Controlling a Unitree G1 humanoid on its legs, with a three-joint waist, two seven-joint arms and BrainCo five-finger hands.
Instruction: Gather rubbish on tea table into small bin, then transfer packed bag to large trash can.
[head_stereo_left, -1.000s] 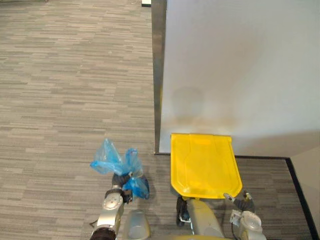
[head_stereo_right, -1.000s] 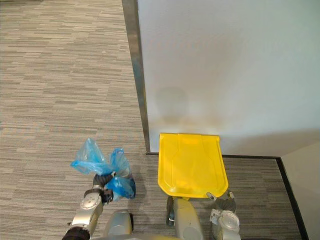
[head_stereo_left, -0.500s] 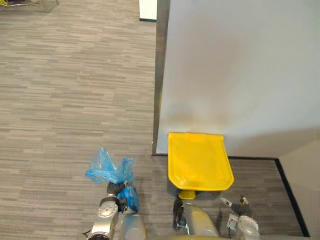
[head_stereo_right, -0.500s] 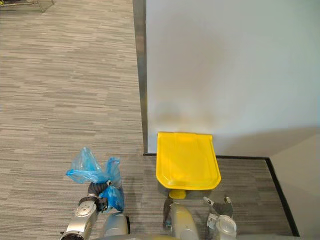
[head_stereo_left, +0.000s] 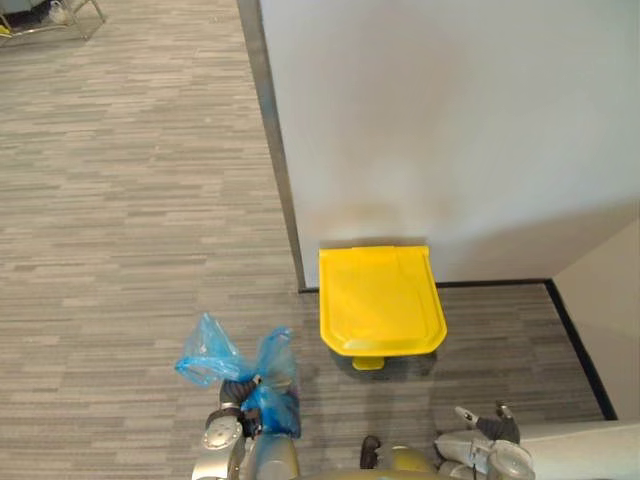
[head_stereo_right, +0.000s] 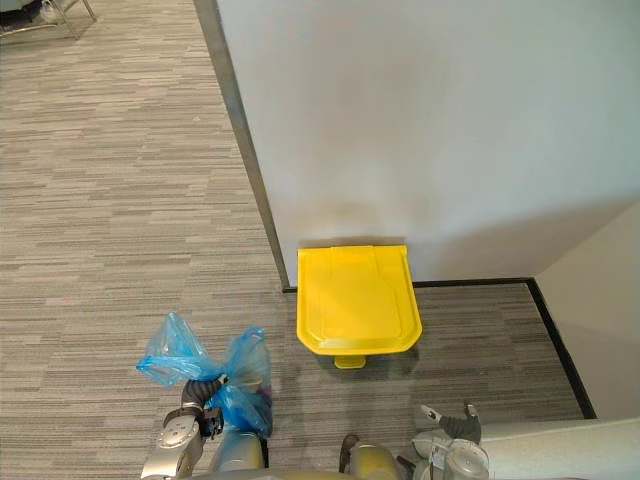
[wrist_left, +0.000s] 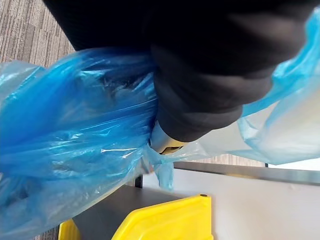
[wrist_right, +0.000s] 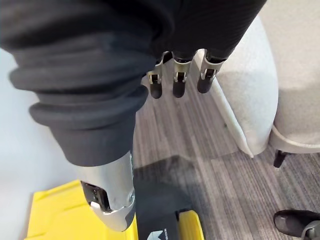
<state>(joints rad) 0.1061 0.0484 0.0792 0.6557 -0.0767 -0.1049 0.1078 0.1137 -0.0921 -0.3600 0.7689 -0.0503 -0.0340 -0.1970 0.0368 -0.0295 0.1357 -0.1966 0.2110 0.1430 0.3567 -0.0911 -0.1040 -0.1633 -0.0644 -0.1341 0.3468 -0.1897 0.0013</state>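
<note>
Left eye view: the transfer stage is judged to be in hand, with the packed bag carried and not yet binned. The blue translucent plastic bag (head_stereo_left: 268, 400) is clear of the grey carpet, to the left of the yellow-lidded large trash can (head_stereo_left: 380, 300) and nearer the robot, close to it but apart. The left hand (head_stereo_left: 236, 391) is clenched on the bag's gathered neck. Two loose ears stand above the fist and the filled bulk hangs beside it. The can stands against the pale wall, lid down, its yellow foot pedal (head_stereo_left: 367, 362) at the front. The right hand (head_stereo_left: 487, 428) is low, to the right of the can and nearer the robot. Right eye view: same arrangement, with nothing lying between bag and can. Left wrist view: blue film is bunched tight round the hand, the can's yellow lid beyond it. Right wrist view: the fingers (wrist_right: 178, 82) hang straight and relaxed, empty, beside the can. Judgement: the lid must be raised, by pedal or by the free right hand, before the bag is brought over the opening and released.
</note>
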